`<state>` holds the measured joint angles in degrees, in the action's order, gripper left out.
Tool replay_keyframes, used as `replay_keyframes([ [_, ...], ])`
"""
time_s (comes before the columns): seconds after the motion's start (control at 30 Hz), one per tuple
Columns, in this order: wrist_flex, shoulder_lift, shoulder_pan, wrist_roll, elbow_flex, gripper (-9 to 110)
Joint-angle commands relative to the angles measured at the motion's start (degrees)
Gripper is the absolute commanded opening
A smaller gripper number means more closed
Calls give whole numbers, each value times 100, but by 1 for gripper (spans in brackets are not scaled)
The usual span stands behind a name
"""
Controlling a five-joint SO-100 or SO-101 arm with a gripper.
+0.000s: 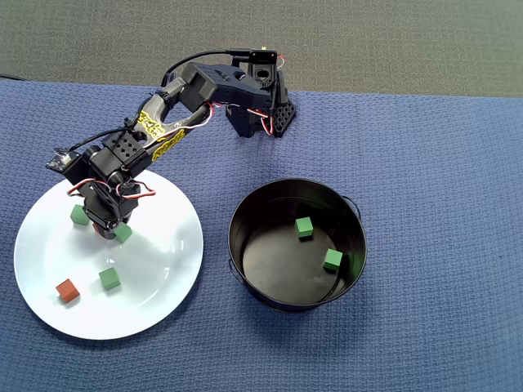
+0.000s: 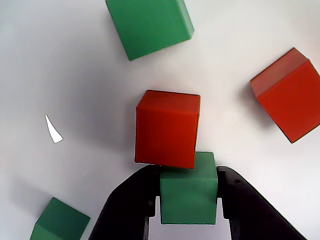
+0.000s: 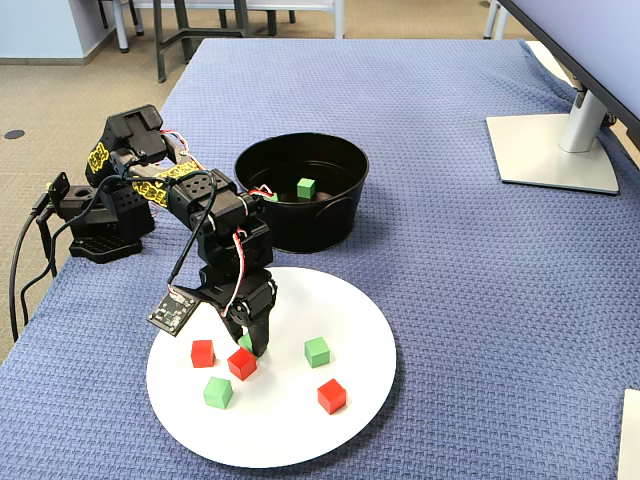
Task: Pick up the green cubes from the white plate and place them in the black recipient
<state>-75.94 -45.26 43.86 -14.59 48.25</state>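
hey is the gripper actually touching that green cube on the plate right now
Touching. The wrist view shows the fingers pressed against both sides of the green cube, no gap either side.

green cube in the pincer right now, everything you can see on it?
The green cube is small, matte, bright green and sharp-edged. In the wrist view it sits square between the black fingers of the pincer, low over the white plate. A red cube butts against its far edge. Whether it is lifted cannot be told.
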Motion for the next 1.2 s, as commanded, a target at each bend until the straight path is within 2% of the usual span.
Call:
replay_keyframes([
  [0.0,-97,-88,-176,-97,-360,0],
  [0.23,-176,-448,-176,-62,-158,0],
  [0.5,-1037,-2021,149,-62,-202,0],
  [0.63,-1292,-2848,-70,53,-158,0],
  [0.87,-1916,-4632,-1617,598,422,0],
  [1.17,-1459,-5476,-4570,1758,1644,0],
])
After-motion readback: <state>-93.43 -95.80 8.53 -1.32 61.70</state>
